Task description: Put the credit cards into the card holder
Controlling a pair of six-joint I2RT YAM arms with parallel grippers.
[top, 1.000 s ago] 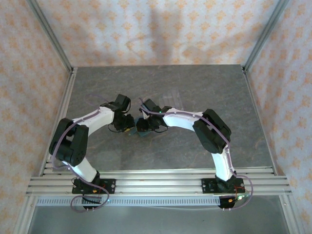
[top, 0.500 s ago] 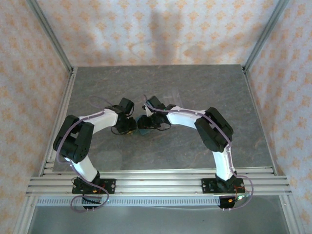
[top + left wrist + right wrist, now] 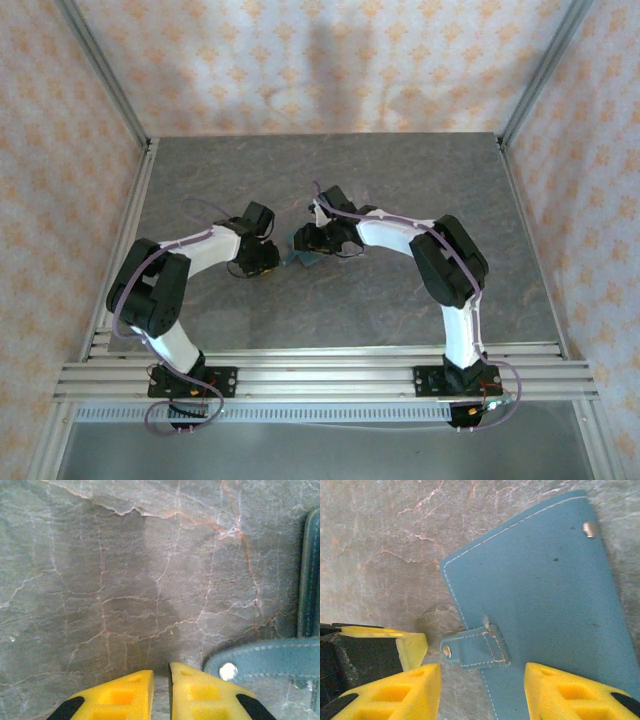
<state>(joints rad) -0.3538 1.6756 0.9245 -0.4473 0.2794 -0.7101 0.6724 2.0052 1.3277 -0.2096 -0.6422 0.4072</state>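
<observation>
the card holder (image 3: 540, 595), a soft teal fold-over wallet with pale stitching, lies flat on the grey stone-look table (image 3: 125, 580), near the middle. its little teal strap (image 3: 480, 647) sticks out past one edge, and the shiny snap (image 3: 228, 671) on it is undone.

the right gripper (image 3: 482, 672) hangs just over the strap with its yellow fingers spread wide, one on each side, holding nothing. the left gripper (image 3: 161, 677) sits low beside the strap, fingers pressed almost together, with nothing between them.

i think the step now is getting the holder open. to do it well, the right gripper should come straight down and pinch only the strap (not the whole flap), then lift slowly. the left one could press on the holder's edge so it does not slide.

the two grippers are very close; a left finger (image 3: 410, 642) is just beside a right one, so they could bump. the metal rails (image 3: 320, 375) at the near edge and the patterned walls (image 3: 60, 150) are well apart from the holder, and the far side of the table has open room.
</observation>
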